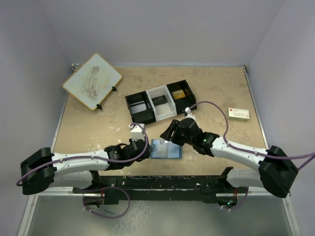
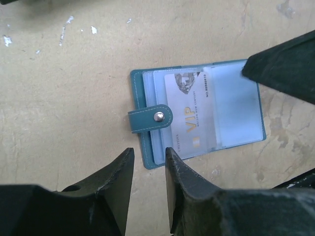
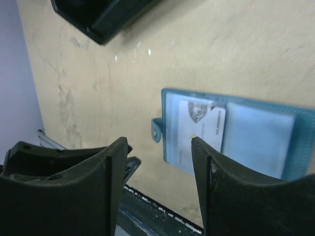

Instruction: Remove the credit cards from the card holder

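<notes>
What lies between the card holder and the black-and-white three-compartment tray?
Bare table only, as the right wrist view shows; in the top view the right gripper hangs over that stretch.

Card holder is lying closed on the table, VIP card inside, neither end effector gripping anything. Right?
No: the card holder lies open, not closed. The left wrist view shows its pale inner pockets with the VIP card in one. The rest is right.

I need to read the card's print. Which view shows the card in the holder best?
Left wrist: the VIP card is sharp, print legible, inside the open card holder. Right wrist shows it blurred; top external, too small to read.
</notes>
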`<state>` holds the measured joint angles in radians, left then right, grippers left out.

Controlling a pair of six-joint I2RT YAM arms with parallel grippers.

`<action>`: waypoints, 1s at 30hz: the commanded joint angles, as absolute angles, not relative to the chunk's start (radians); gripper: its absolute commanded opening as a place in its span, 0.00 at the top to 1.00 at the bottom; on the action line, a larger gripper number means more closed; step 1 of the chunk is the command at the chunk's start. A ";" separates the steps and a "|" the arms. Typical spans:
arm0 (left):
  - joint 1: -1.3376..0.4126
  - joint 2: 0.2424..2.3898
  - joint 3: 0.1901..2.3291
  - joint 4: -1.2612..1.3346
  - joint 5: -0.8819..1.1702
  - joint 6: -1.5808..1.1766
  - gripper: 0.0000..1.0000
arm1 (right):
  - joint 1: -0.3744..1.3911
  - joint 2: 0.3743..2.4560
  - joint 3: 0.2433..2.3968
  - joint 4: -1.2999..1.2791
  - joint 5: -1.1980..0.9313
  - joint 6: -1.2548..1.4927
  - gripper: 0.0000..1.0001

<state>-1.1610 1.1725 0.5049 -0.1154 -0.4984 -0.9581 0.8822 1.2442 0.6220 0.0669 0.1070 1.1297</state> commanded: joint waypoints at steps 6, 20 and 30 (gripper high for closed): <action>-1.166 1.016 0.486 -0.170 -0.557 -1.020 0.67 | 0.799 1.009 0.457 0.192 0.055 1.000 0.45; -1.166 1.017 0.534 -0.106 -0.570 -1.035 0.48 | 0.799 0.770 0.163 0.607 -0.082 0.948 0.35; -1.166 1.104 0.571 -0.041 -0.548 -1.055 0.48 | 0.799 1.026 0.238 0.530 -0.178 0.997 0.37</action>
<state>-1.1610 1.0817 0.5156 -0.1143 -0.5537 -1.0378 0.7994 0.9375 0.1719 0.5407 -0.1322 0.9798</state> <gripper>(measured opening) 0.518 0.638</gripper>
